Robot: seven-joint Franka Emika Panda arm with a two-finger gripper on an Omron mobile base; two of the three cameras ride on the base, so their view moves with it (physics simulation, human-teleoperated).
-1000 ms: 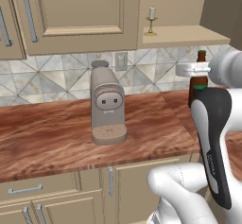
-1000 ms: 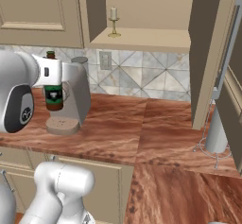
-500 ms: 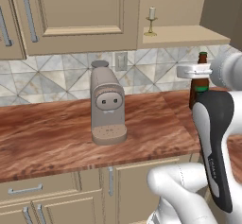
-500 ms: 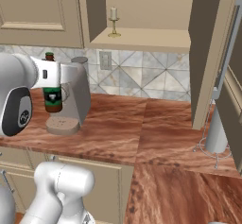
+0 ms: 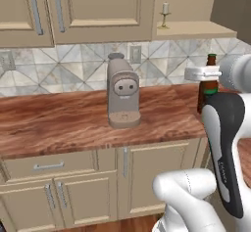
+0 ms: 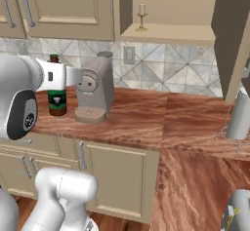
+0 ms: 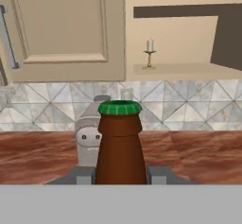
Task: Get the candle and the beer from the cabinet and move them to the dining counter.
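My gripper (image 5: 206, 74) (image 6: 57, 76) (image 7: 120, 176) is shut on the beer (image 5: 208, 91) (image 6: 57, 101) (image 7: 120, 142), a dark brown bottle with a green label, gripped at the neck. It hangs upright in front of the wood counter, well short of the coffee machine. In the hand view its cap looks green. The candle (image 5: 165, 14) (image 6: 141, 16) (image 7: 150, 53), white in a small brass holder, stands on the cabinet's beige shelf (image 5: 196, 28) (image 6: 166, 30) (image 7: 189, 69), up and behind the bottle. The dining counter is out of view.
A grey coffee machine (image 5: 122, 91) (image 6: 95, 88) stands on the narrow wood counter (image 5: 59, 118) (image 6: 141, 118) against the tile backsplash. Beige wall cabinets (image 5: 98, 6), one open, hang above, base cabinets with drawers below. A grey upright object in a wire stand (image 6: 239, 115) sits at far right.
The whole picture has shifted right in both base views, so the base has moved. The beer stays held in the same place relative to the arm.
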